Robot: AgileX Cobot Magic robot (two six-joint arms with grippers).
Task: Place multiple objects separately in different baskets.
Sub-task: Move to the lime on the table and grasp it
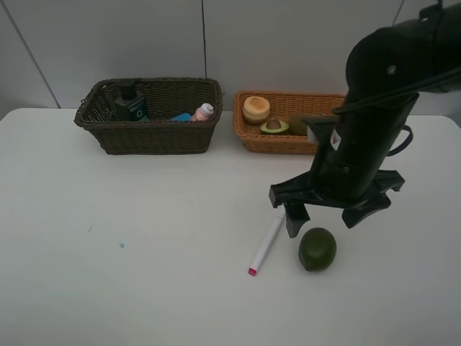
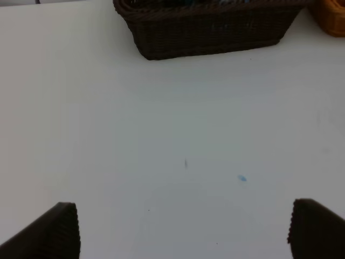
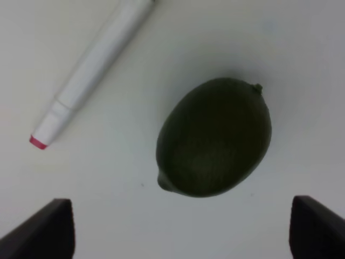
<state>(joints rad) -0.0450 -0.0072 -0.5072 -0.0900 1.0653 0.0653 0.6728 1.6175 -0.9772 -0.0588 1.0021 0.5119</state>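
Your right gripper (image 1: 324,220) spread wide over the one lime (image 1: 318,249), touching nothing, your left gripper (image 2: 183,232) equally wide and empty, one marker (image 1: 265,245) just beside the lime, right of mid-counter, a dark basket (image 1: 155,135) and a tan basket (image 1: 277,143), two in all, along the far edge.

The dark green pump bottle (image 1: 132,106) bears pale print too small to read.
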